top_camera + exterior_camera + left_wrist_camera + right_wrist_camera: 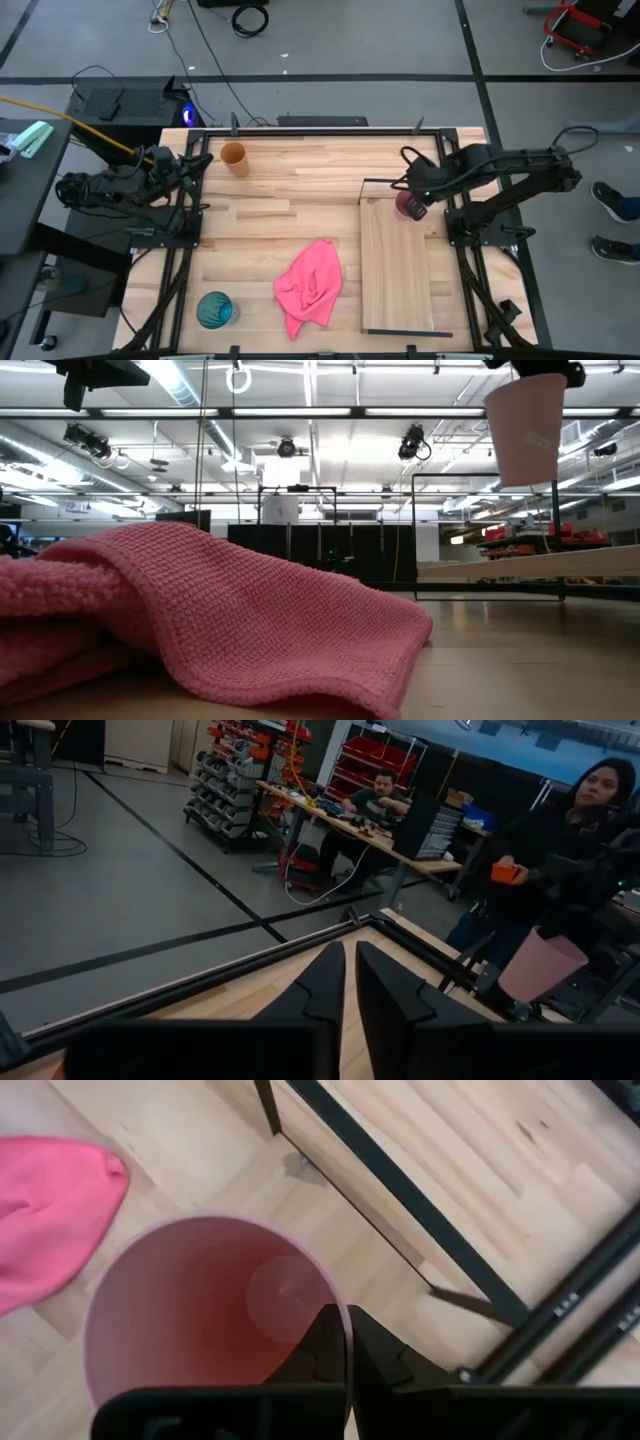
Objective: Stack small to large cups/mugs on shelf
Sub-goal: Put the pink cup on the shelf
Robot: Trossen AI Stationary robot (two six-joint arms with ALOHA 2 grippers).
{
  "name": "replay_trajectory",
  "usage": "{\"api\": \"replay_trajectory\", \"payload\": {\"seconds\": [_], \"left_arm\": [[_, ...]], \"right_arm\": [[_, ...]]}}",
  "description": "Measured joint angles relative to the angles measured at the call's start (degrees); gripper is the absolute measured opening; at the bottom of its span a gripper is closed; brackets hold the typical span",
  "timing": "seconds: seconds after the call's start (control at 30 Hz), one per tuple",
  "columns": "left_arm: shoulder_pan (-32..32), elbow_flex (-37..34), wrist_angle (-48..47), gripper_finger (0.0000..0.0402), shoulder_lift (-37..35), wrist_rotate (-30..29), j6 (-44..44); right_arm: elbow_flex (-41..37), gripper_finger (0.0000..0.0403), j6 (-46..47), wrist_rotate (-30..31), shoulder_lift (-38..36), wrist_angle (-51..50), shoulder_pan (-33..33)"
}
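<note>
My right gripper (409, 206) is shut on the small pink cup (215, 1310), held up in the air over the far end of the light-wood shelf board (398, 268), beside its black wire frame (375, 184). In the low view the pink cup (525, 425) hangs high above the board (530, 565). The orange-brown cup (233, 158) stands at the table's far left. The teal cup (215, 310) stands at the near left. My left gripper (200, 162) is shut and empty at the table's left edge, near the orange-brown cup. My right gripper pinches the pink cup's rim (346, 1318), one finger inside (322, 1348) the cup and one outside (378, 1352). The fingers come from above, pointing down. The cup hangs upright, mouth up, lifted clear of the shelf and the table.
A crumpled pink cloth (310, 285) lies on the table between the teal cup and the shelf board; it fills the low view's foreground (200, 610). People (560, 850) are in the room beyond the table's right side.
</note>
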Motion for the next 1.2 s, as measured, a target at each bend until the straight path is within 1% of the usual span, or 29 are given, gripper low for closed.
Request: {"api": "replay_trajectory", "payload": {"seconds": [0.1, 0.23, 0.43, 0.67, 0.8, 1.03, 1.2], "left_arm": [[0.00, 0.00, 0.00, 0.0038, 0.00, 0.00, -0.02], [0.02, 0.00, -0.10, 0.0032, 0.00, 0.01, -0.94], [0.00, 0.00, -1.41, 0.0028, 0.00, 0.00, -1.90], [0.00, 0.00, -3.09, 0.0039, 0.00, 0.01, -3.32], [0.00, 0.00, -3.50, 0.0040, 0.00, 0.00, -4.09], [0.00, 0.00, -3.45, 0.0032, 0.00, 0.02, -4.40], [0.01, 0.00, -3.46, 0.0038, 0.00, 0.02, -5.01]], "right_arm": [[-2.60, 0.0002, -0.40, -0.27, 0.00, 3.51, 0.04], [-6.76, 0.0002, -0.36, -2.67, -0.36, 6.53, 0.37], [-12.58, 0.0002, -0.01, -2.85, -2.98, 13.80, 0.83], [-17.93, 0.0002, -0.11, -2.57, -4.65, 16.46, -2.01], [-19.63, 0.0002, -2.02, -2.60, -4.57, 19.16, -3.63], [-21.47, 0.0002, -5.48, -2.92, -4.59, 19.55, -7.77], [-22.46, 0.0002, -7.27, -3.93, -4.55, 21.27, -9.28]]}}
